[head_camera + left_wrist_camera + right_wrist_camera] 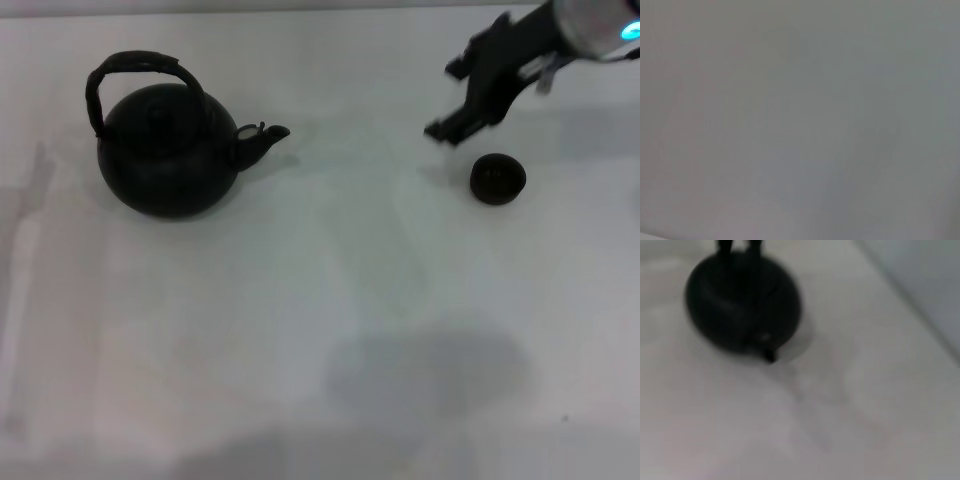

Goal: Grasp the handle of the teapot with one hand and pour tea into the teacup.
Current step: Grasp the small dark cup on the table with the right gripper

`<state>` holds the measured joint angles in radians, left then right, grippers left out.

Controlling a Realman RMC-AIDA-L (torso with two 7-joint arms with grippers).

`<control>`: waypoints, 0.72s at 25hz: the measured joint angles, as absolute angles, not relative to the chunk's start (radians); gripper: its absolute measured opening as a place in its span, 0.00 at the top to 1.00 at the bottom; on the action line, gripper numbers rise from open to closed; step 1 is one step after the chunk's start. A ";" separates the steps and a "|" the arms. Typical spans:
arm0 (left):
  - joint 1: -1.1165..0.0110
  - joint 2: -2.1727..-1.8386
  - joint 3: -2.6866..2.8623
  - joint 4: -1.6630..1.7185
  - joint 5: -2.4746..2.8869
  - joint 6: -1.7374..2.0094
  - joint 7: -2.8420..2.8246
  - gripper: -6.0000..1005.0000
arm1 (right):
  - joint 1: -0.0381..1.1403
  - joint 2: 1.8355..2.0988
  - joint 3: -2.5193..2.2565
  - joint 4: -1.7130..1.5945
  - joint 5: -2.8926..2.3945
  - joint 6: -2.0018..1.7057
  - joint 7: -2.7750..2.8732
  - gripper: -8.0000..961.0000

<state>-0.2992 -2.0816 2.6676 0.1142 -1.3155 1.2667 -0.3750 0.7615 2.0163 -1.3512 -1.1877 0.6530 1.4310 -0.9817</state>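
Observation:
The matte black teapot [165, 150] stands upright at the left of the white table, its short spout [265, 135] pointing right. Its dark arched handle [135, 68] rises over the lid. The small dark teacup [497, 179] stands at the right, well apart from the pot. My right gripper [450, 100] hangs open and empty just behind and left of the teacup, not touching it. The right wrist view shows the teapot [742, 302] with its spout [769, 356] facing the camera and the handle [740, 246] cut off. My left gripper is out of view.
The white table [330, 300] stretches between pot and cup. A soft shadow [425, 370] lies on it near the front. The left wrist view shows only a plain grey surface [800, 120].

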 joint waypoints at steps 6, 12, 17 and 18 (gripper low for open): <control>-0.298 -2.082 2.667 0.115 -1.317 1.266 -0.376 0.13 | 0.813 2.021 -1.530 -1.098 0.638 1.372 -0.910 0.14; -0.299 -2.081 2.668 0.115 -1.315 1.264 -0.376 0.13 | 0.882 2.023 -1.615 -0.925 0.635 1.267 -0.872 0.16; -0.295 -2.080 2.668 0.115 -1.314 1.264 -0.376 0.13 | 0.885 2.021 -1.620 -0.900 0.617 1.239 -0.871 0.17; -0.294 -2.080 2.668 0.115 -1.314 1.264 -0.376 0.13 | 0.885 2.021 -1.620 -0.891 0.607 1.233 -0.868 0.17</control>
<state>-0.2936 -2.0803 2.6676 0.1150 -1.3142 1.2639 -0.3758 0.8853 2.0211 -1.6195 -0.8913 0.6069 1.2331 -0.8680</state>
